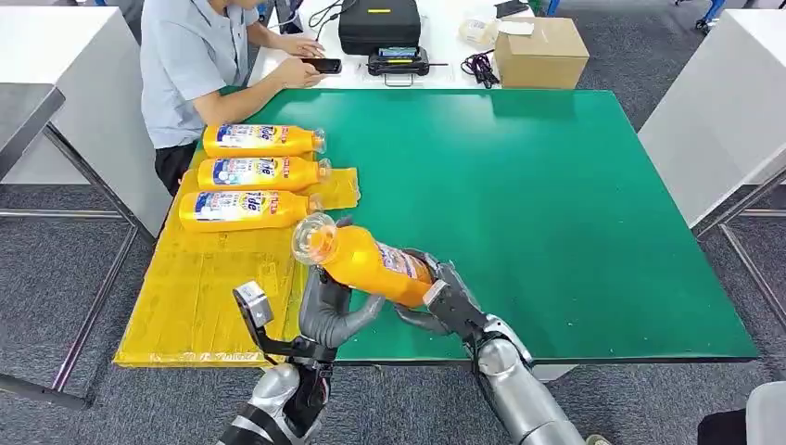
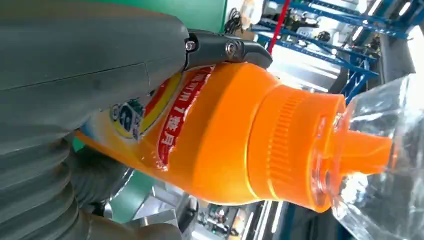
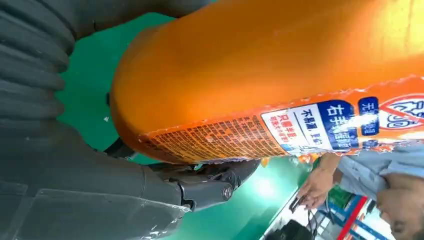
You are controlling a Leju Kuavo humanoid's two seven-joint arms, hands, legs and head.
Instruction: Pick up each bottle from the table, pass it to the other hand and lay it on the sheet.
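Bottle (image 1: 371,262) in air over the table's (image 1: 556,185) near edge, cap toward 10 o'clock. Right hand (image 1: 443,295) wraps the base; left hand (image 1: 329,311) is open beside the neck end. Only the right holds. Three bottles (image 1: 255,173) lie on the sheet (image 1: 199,297) at 10 o'clock. Risk: if the right lets go before the left's grip is firm, the smooth, base-heavy bottle could tip and drop.

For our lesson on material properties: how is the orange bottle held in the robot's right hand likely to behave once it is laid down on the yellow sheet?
The orange bottle is round-bodied, so it may roll sideways. Its glossy plastic looks slippery. It appears rigid, keeping its shape in the right hand.
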